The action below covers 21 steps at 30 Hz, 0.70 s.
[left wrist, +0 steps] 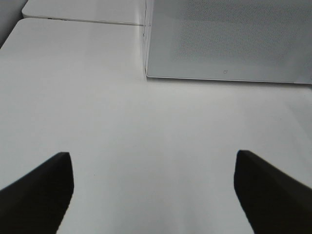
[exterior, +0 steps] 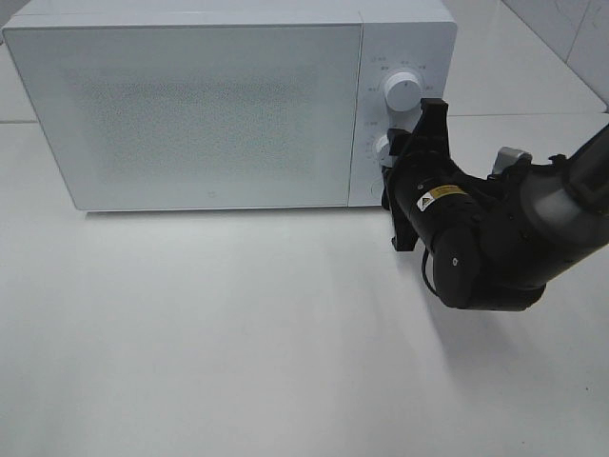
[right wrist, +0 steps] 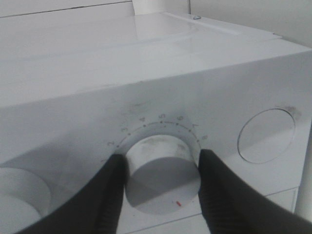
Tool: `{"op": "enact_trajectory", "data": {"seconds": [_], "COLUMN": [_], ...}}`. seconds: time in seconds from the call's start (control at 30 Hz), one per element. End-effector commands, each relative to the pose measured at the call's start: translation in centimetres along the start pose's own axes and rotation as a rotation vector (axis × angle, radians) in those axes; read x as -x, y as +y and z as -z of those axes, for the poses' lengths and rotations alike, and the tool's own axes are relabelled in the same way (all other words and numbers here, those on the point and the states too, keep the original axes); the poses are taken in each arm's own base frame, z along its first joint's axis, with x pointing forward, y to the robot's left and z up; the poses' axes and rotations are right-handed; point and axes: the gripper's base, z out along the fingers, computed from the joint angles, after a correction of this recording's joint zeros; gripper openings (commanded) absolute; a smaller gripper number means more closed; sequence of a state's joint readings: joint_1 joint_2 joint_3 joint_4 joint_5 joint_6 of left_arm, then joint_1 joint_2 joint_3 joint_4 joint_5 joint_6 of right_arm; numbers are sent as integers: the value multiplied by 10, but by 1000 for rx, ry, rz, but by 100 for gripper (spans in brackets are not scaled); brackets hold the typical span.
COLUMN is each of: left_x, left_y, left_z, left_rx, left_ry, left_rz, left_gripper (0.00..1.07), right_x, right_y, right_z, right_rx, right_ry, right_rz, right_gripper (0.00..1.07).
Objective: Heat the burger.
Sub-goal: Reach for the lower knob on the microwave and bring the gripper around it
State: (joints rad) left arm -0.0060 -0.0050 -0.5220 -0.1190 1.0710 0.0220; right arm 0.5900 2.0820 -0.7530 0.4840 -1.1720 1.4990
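Note:
The burger is out of view. The white microwave (exterior: 190,114) stands at the back of the table with its frosted door shut. My right gripper (exterior: 388,167) is at the control panel, and its two black fingers (right wrist: 113,190) press on both sides of the lower dial (right wrist: 163,175). The dial's red mark points away from the number scale. The upper dial (exterior: 402,90) is free. My left gripper (left wrist: 152,155) shows only in its wrist view. It hangs open over the bare table, facing the microwave's lower left corner (left wrist: 147,73), with nothing between its fingers.
A round button (right wrist: 265,135) sits on the panel beside the gripped dial. The white table (exterior: 238,333) stretches in front of the microwave. A tiled wall (exterior: 571,29) rises at the back right.

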Motion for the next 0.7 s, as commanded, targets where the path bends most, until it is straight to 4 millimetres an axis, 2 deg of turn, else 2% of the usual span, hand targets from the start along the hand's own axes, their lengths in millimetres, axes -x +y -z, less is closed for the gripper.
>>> {"op": "enact_trajectory", "data": {"seconds": [0.03, 0.7], "left_x": [-3, -3], "left_y": [-1, -1], "left_z": [1, 1], "left_rx": [-8, -8], "left_ry": [-13, -13], "left_rz": [1, 1], "left_gripper": [82, 82], "right_x": [-17, -13], "right_y": [34, 34], "right_z": [3, 2], "right_rx": [303, 302], "right_ry": [105, 56], "right_rz": [4, 45], "right_gripper": [0, 2]}}
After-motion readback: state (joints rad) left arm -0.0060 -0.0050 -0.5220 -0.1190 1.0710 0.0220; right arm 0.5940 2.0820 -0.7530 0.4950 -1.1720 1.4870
